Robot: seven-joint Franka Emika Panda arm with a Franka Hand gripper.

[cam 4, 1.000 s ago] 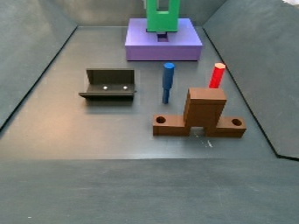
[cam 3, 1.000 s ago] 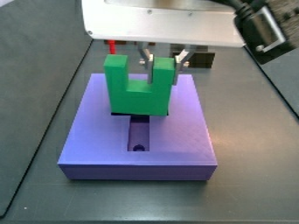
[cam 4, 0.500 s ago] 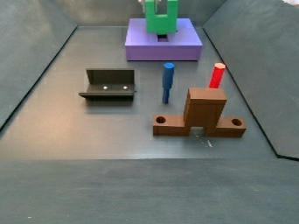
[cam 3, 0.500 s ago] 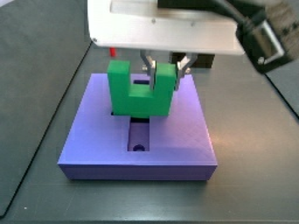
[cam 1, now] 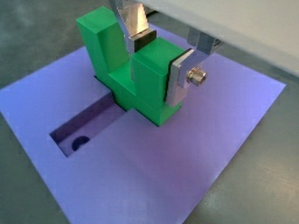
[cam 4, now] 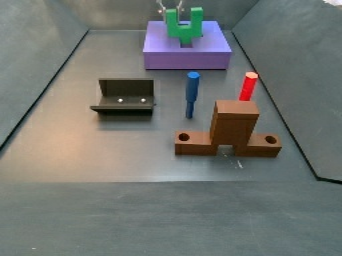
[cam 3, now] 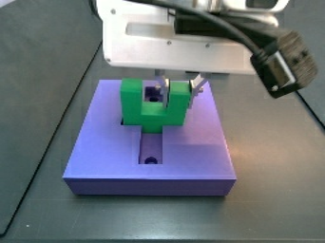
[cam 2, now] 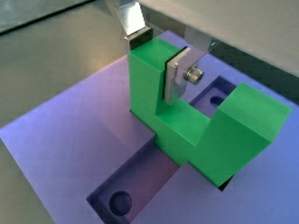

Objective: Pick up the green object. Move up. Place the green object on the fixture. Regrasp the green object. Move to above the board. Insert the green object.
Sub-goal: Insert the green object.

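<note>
Green object (cam 1: 135, 70) stands upright, U-shaped, prongs up, its base in the board's (cam 1: 222, 149) recess. Gripper (cam 1: 163, 54) reaches down from above, jaws clenched on one prong.

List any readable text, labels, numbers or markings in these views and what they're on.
None readable in any view.
Green object, clamped by the gripper over the board: plain, no markings.
Fixture, blue peg, red peg, orange-brown block: plain, no markings.
</note>
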